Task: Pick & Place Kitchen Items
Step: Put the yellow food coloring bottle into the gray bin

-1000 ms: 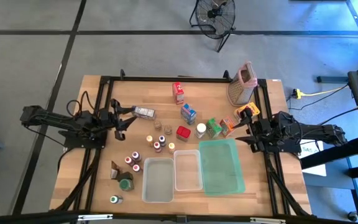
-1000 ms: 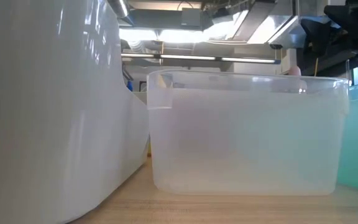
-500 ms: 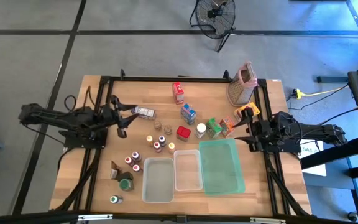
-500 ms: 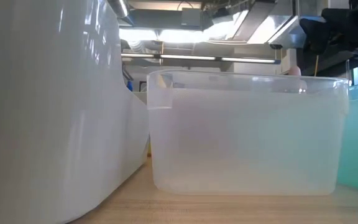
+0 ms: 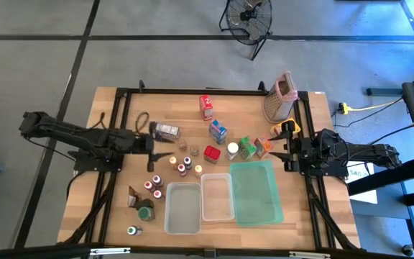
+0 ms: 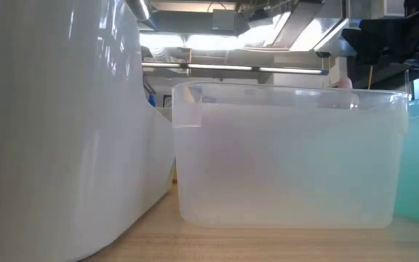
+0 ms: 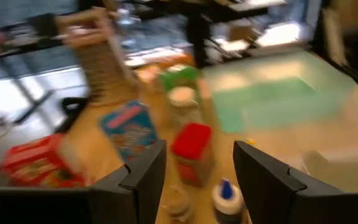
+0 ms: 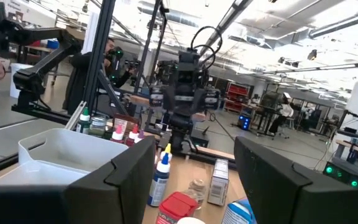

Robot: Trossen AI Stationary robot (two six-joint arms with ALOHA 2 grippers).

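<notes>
Small jars with coloured caps point(image 5: 182, 169) stand in a loose group at the table's middle left. Beyond them stand a red-capped jar point(image 5: 211, 152), a white-capped jar point(image 5: 232, 150), and blue point(image 5: 218, 131), green point(image 5: 247, 147), orange point(image 5: 263, 146) and red point(image 5: 206, 106) cartons. A grey packet point(image 5: 166, 130) lies near my left gripper point(image 5: 158, 147), which is open and empty beside the jars. In the left wrist view point(image 7: 197, 180) the red-capped jar point(image 7: 192, 152) shows ahead between the fingers. My right gripper point(image 5: 287, 153) is open and empty at the right, next to the orange carton; it also shows in the right wrist view point(image 8: 197, 180).
Two clear tubs point(image 5: 182, 207) point(image 5: 217, 196) and a green tray point(image 5: 256, 191) stand near the front edge. A metal grater with a pink top point(image 5: 279, 97) stands at the back right. More jars and a carton point(image 5: 145, 212) stand at the front left. The tubs fill the low view point(image 6: 282, 160).
My left gripper has gone toward the table's front edge, from beside the grey packet up to the group of small jars, staying open.
</notes>
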